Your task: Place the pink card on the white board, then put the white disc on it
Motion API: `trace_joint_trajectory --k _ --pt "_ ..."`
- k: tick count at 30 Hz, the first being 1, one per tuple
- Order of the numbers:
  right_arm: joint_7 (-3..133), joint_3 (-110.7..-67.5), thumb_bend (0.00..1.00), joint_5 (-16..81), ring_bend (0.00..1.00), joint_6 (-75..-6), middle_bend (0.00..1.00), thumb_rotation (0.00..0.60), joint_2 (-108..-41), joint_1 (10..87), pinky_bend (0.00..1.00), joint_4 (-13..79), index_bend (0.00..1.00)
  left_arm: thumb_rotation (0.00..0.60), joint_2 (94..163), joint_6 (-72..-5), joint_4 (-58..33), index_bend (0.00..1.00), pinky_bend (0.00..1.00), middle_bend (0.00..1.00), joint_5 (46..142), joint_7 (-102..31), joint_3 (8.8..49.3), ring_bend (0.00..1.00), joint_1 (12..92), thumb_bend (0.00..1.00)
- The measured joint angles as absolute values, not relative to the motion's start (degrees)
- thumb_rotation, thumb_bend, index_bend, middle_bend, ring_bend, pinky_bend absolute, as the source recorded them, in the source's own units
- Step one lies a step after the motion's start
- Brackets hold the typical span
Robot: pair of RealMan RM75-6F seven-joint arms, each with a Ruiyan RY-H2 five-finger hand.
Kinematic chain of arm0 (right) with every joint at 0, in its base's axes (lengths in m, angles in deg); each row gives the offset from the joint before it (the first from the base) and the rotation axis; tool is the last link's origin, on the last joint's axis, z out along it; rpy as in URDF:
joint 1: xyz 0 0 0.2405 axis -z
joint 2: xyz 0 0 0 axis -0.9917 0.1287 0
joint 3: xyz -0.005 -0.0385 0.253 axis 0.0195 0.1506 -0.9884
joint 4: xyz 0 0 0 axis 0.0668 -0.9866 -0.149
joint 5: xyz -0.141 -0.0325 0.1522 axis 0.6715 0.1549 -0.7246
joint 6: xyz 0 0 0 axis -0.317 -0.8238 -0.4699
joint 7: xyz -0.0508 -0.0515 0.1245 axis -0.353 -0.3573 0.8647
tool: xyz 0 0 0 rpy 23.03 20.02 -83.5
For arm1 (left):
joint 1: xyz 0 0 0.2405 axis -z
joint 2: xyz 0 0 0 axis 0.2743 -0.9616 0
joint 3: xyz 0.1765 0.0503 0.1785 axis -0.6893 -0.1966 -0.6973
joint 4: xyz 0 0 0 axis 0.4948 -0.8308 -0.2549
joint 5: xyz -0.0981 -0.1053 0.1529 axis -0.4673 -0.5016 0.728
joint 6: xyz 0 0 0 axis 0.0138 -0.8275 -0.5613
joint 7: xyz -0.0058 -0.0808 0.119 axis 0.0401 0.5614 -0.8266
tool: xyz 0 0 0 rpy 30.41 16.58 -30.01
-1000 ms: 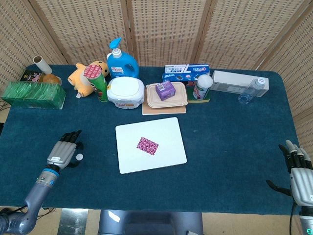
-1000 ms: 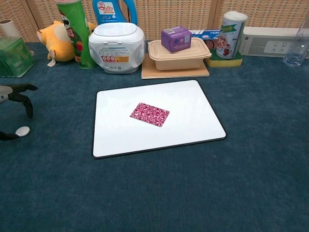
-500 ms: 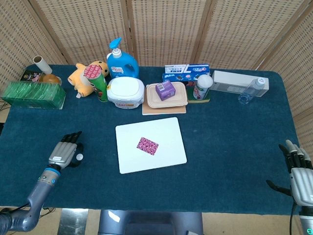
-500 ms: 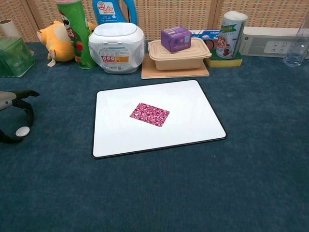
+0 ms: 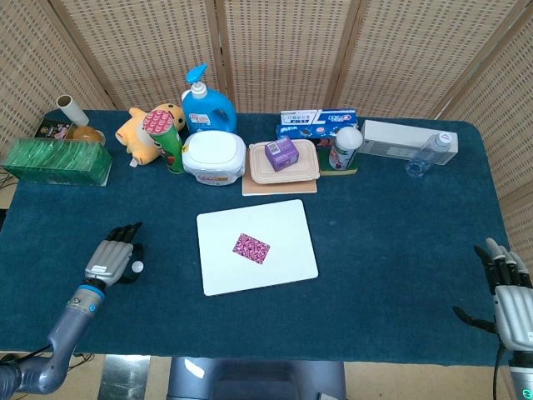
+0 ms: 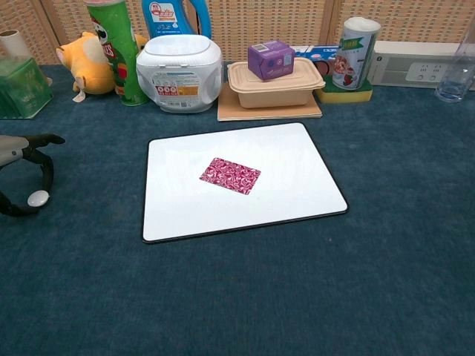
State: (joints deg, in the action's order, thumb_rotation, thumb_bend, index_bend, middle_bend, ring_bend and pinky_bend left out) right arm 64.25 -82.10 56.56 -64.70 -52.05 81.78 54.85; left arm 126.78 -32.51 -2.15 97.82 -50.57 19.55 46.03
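Observation:
The pink patterned card lies flat near the middle of the white board. The small white disc is at table level, well to the left of the board. My left hand curls over it, and a finger and the thumb pinch the disc between them. My right hand is held above the table's near right corner with its fingers spread and nothing in it, far from the board.
Along the back stand a green box, plush toy, green can, blue bottle, white tub, beige lunch box with a purple carton, a cup, a power strip and a clear bottle.
My left hand has closed its fingers further round the white disc and shifted slightly to the right with it. Card, board and right hand have not moved.

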Motion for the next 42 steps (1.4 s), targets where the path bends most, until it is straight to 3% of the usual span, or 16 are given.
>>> trace_joint_trajectory --k 10,19,29,42 --pt "63.8 -82.0 0.0 56.6 0.0 -64.6 0.0 0.566 -52.2 81.8 0.0 54.9 0.04 0.6 125.6 -31.5 6.1 0.53 0.06 0.0 97.3 -56.5 23.8 0.0 50.1 0.24" --pt "65.0 -82.4 0.0 55.8 0.0 -64.3 0.0 0.562 -51.7 81.6 0.0 54.9 0.04 0.6 130.5 -28.5 10.1 0.53 0.06 0.0 84.5 -68.7 30.0 0.0 59.6 0.24" --pt "68.0 -82.8 0.0 55.1 0.0 -63.9 0.0 0.564 -50.4 81.6 0.0 55.0 0.04 0.6 141.9 -29.1 4.9 0.53 0.06 0.0 65.9 -82.3 34.1 0.0 73.0 0.24" --pt "69.8 -82.3 0.0 55.8 0.0 -63.6 0.0 0.562 -49.6 81.6 0.0 55.3 0.04 0.6 147.7 -30.1 -1.5 0.53 0.06 0.0 60.0 -84.6 34.4 0.0 78.3 0.23"
